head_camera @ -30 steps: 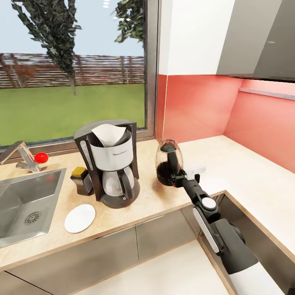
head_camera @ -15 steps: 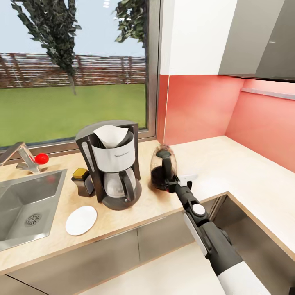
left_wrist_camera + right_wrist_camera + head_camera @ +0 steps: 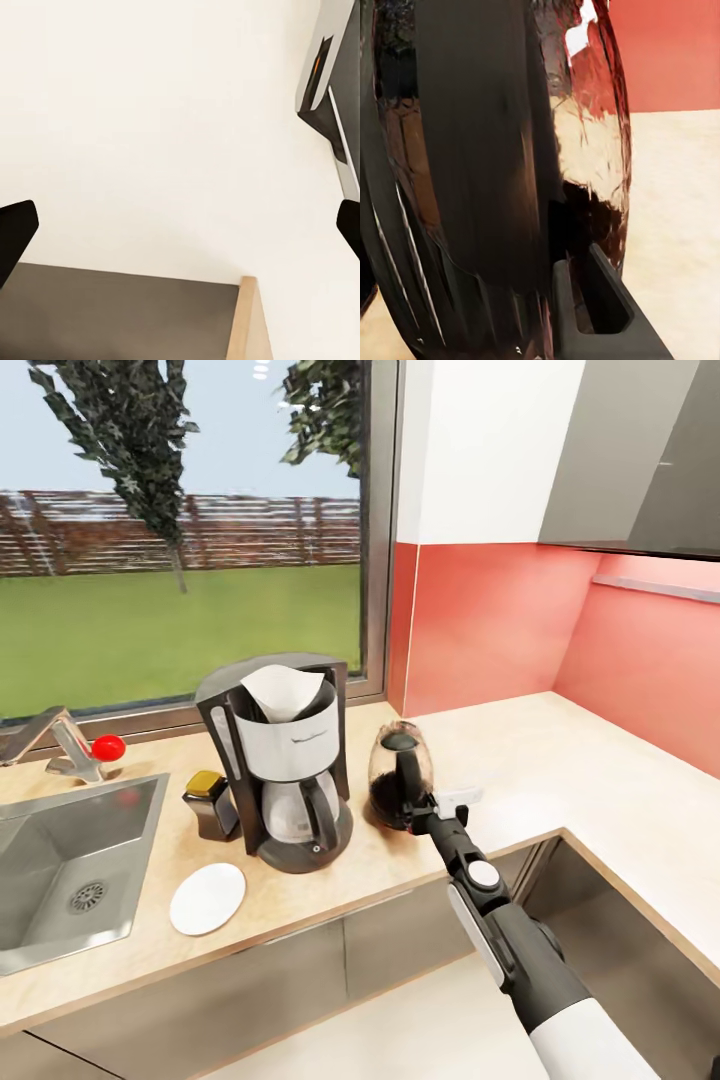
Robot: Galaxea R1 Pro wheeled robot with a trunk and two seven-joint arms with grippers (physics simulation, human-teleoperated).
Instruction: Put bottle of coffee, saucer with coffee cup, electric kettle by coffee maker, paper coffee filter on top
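While upright, electric kettle (image 3: pixel 398 780) in right tool (image 3: pixel 418 808).

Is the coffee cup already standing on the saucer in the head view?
No, the white saucer lies bare on the countertop in front of the coffee maker, with nothing on it.

The head view looks down over the worktop (image 3: pixel 560 760); the right wrist view sits tight against the electric kettle (image 3: pixel 502 180), which the head view shares.
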